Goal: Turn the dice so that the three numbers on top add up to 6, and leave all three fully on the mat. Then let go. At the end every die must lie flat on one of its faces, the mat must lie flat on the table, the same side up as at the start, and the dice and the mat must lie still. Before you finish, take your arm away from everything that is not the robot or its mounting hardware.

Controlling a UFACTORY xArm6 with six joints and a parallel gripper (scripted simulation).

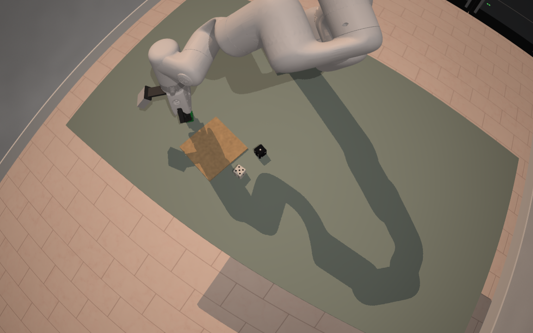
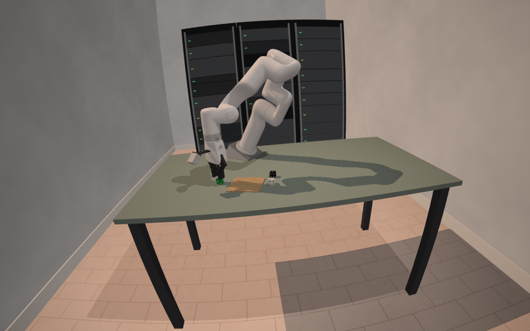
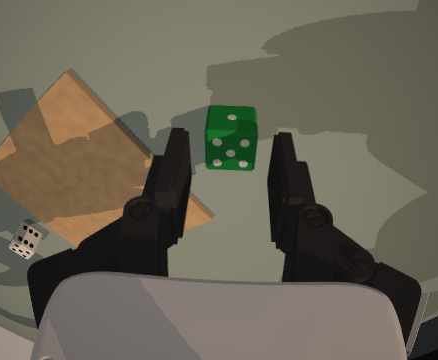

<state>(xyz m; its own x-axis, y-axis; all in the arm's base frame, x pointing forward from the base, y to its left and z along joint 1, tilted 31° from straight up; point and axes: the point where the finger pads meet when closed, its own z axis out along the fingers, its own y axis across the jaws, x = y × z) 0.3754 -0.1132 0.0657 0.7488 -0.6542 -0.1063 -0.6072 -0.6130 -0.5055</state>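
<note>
The green die [image 1: 191,117] [image 2: 219,181] [image 3: 230,146] lies flat on the table, off the mat. Its top seems to be 5, with 1 on a side. My gripper [image 1: 184,120] [image 2: 217,177] [image 3: 230,154] is part open and empty, its fingertips close above the die, one to each side in the wrist view. The orange-brown mat [image 1: 229,138] [image 2: 256,181] [image 3: 71,97] lies flat beside it. The white die [image 1: 239,170] [image 2: 271,181] [image 3: 26,239] shows 5 on top, just off the mat's edge. The black die [image 1: 260,151] [image 2: 273,174] shows 1 on top, also off the mat.
The green table [image 1: 446,165] [image 2: 341,197] carries everything. The arm [image 1: 243,33] [image 2: 246,84] reaches over from the back, and its shadow crosses the mat. A camera block [image 1: 142,99] [image 2: 193,158] sticks out from the wrist.
</note>
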